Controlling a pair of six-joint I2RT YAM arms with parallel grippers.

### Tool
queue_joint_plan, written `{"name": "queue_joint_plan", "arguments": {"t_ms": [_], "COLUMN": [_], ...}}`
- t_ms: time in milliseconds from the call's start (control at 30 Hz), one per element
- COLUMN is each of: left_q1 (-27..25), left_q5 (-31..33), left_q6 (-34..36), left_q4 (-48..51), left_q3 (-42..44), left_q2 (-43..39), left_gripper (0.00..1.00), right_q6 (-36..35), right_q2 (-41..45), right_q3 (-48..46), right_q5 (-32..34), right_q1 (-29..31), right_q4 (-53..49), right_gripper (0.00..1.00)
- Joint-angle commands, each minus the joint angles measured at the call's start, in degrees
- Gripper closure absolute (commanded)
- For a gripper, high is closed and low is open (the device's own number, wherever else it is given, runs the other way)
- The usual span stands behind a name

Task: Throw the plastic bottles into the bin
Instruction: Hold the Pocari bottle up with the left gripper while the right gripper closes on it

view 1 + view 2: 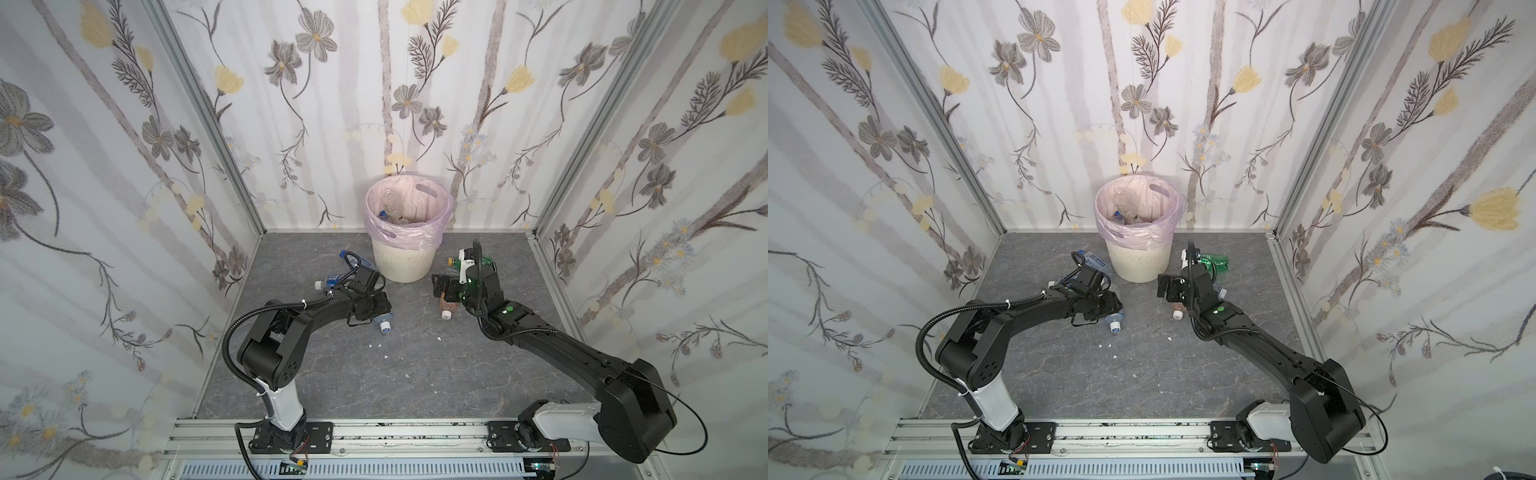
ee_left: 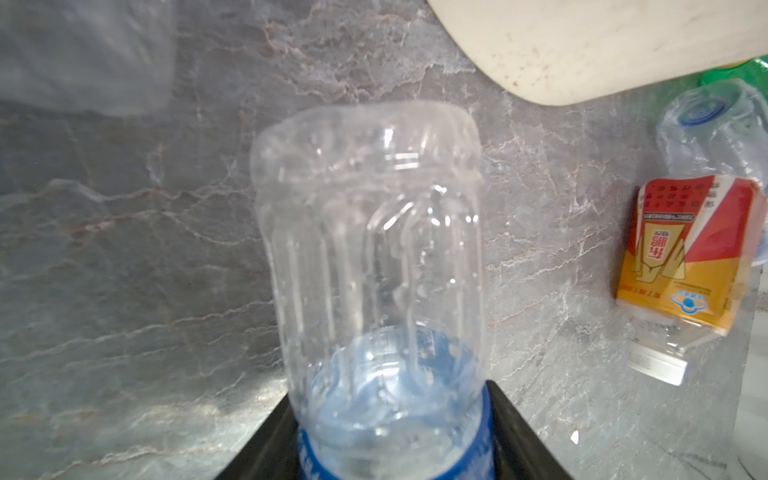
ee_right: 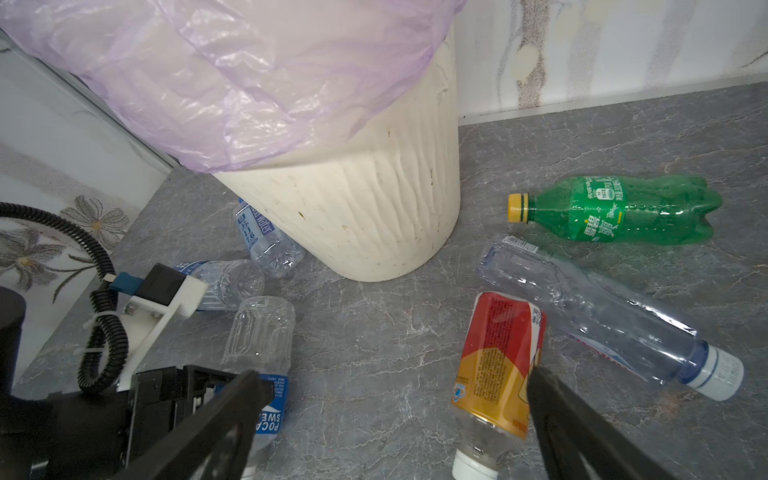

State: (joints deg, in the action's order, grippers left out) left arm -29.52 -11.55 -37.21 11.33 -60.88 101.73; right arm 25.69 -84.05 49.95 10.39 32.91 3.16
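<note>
Backdrop: flowered wallpaper (image 1: 291, 104) on three sides, with a grey marbled desk (image 1: 415, 374) below.
Bin: the cream ribbed bin (image 1: 401, 264) stands upright at the back middle of the desk, near the rear wall. It is lined with a pale pink bag (image 1: 409, 195) folded over the rim.
Inside the bin: a few clear bottles (image 1: 390, 208) lie in the bag.
Left hand: the left hand (image 2: 388, 399) is low over the desk, in front of the bin and to its left. Its fingers stand close on either side of the blue label of a clear bottle (image 2: 370, 249). Whether they actually press it, I cannot tell.
Clear bottle: it lies on its side with its base toward the back. In a top view its cap end (image 1: 382, 324) shows just in front of the hand.
Right hand: the right hand (image 3: 395, 399) is spread wide with nothing in it, in front of the bin and to its right.
Orange bottle: the orange bottle (image 3: 498, 361) has a red-and-orange label and a white cap. It lies on the desk between the right hand's fingers, close to one of them.
Green bottle: the green bottle (image 3: 615, 212) has a yellow cap and lies on its side to the right of the bin.
Long clear bottle: the long clear bottle (image 3: 602, 316) has a white cap and lies between the green and orange ones.
Left of the bin: two blue-labelled bottles (image 3: 266, 237) lie on the desk, one of them just beside the bin's foot.
</note>
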Motion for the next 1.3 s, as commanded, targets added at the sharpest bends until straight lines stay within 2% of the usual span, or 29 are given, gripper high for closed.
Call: {"name": "queue_joint_plan", "arguments": {"t_ms": [0,200,400,633,800,967,1267], "left_q1": [-0.11,-0.06,-0.01,0.52,0.49,0.54,0.44], "left_q5": [-0.31,-1.17,-1.55,-1.96,-1.72,-2.02,-2.4], "left_q6": [0.44,-1.33,-6.66,-14.19,-17.03,-18.83,-20.16], "left_q4": [-0.26,-0.35,-1.84,-6.9,-9.08,-10.23,-11.33], "left_q3": [-1.13,-2.77,-3.63,-2.16,-2.15,-1.61,-0.65], "left_q2": [-0.79,-3.63,-8.2,-13.9,-16.46,-17.4,-19.42], "left_gripper": [0.45,0.46,0.47,0.47,0.48,0.48,0.48], "right_q6": [0.57,0.92,3.12,5.3,5.63,5.82,6.2], "right_q2": [-0.15,0.71,-0.14,-1.14,-1.98,-2.93,-6.7], "right_q3": [-0.03,-1.47,-2.87,-4.12,-4.51,-4.55,-1.83], "right_q5": [-0.85,-3.62,-8.29,-10.86,-11.88,-13.93,-14.5], "right_q1": [-0.18,-0.16,0.84,4.87,7.97,10.36,11.47], "right_q4": [2.64,4.83,8.86,15.29,19.01,22.63,22.06], "right_gripper": [0.0,0.0,0.0,0.0,0.01,0.05,0.18]}}
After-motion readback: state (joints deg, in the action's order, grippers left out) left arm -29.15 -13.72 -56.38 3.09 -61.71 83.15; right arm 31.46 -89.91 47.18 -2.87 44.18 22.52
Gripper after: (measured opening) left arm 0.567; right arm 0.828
